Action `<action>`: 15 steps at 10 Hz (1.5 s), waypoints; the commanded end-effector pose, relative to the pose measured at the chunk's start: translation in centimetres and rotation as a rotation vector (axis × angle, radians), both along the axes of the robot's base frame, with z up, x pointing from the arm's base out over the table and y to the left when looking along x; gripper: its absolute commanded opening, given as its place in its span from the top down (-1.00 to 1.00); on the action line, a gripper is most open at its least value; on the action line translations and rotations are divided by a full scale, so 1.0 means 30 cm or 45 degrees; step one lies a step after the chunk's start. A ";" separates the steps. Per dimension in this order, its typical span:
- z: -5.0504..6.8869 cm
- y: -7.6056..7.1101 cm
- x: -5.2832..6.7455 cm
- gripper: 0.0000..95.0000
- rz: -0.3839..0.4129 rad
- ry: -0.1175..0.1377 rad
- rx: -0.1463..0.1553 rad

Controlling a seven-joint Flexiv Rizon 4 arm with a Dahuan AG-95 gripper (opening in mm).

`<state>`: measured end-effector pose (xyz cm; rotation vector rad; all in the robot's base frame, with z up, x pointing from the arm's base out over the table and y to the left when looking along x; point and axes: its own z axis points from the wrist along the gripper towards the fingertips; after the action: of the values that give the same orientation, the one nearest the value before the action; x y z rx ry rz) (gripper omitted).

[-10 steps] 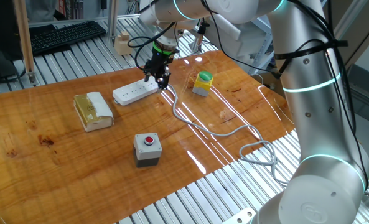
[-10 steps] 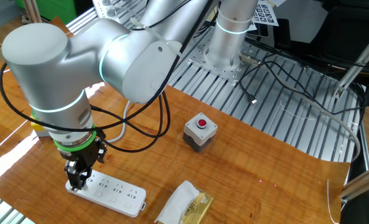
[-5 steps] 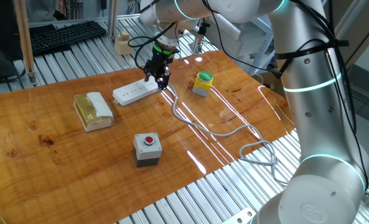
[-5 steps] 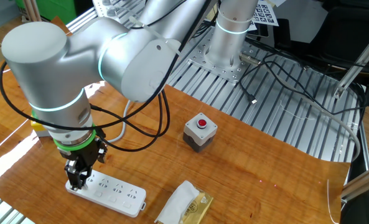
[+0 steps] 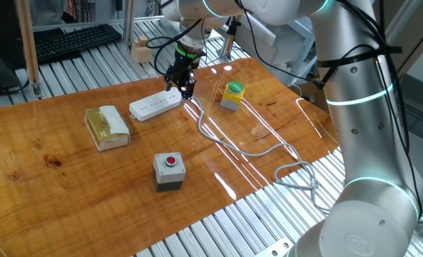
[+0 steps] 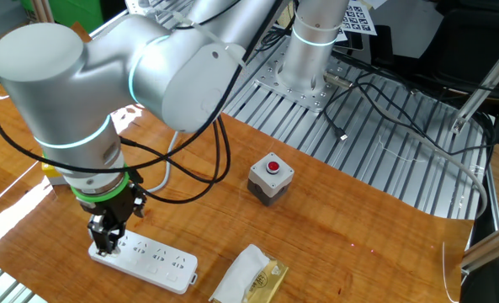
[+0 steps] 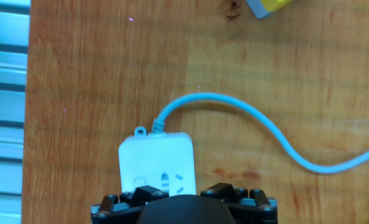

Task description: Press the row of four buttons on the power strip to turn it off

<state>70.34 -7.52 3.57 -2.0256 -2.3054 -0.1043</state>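
Note:
The white power strip (image 5: pixel 154 107) lies on the wooden table, its cable (image 5: pixel 268 150) trailing right to the table's edge. My gripper (image 5: pixel 180 89) hangs just above the strip's cable end, open, with nothing between the fingers. In the other fixed view the gripper (image 6: pixel 106 247) points down over the left end of the strip (image 6: pixel 156 261). The hand view shows that end of the strip (image 7: pixel 156 158), the cable (image 7: pixel 234 109) and the gripper body (image 7: pixel 184 199) covering the rest. The four buttons are too small to pick out; a faint oval outline (image 7: pixel 138 181) shows beside the socket.
A green dome button on a yellow box (image 5: pixel 232 95) stands right of the strip. A red button on a grey box (image 5: pixel 169 171) sits near the front. The tan block with a white wrap (image 5: pixel 106 126) lies left. A keyboard (image 5: pixel 72 39) is beyond the table.
The gripper has risen slightly off the cable end of the strip. The strip and the other objects have not moved.

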 end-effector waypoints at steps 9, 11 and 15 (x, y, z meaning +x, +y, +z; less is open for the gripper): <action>0.004 0.094 -0.027 -0.60 0.011 -0.015 0.005; -0.006 0.098 -0.026 -0.60 0.012 -0.019 0.000; -0.023 0.100 -0.025 -0.60 0.013 -0.027 -0.008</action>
<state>69.68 -4.50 2.72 -2.0252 -2.3308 -0.1162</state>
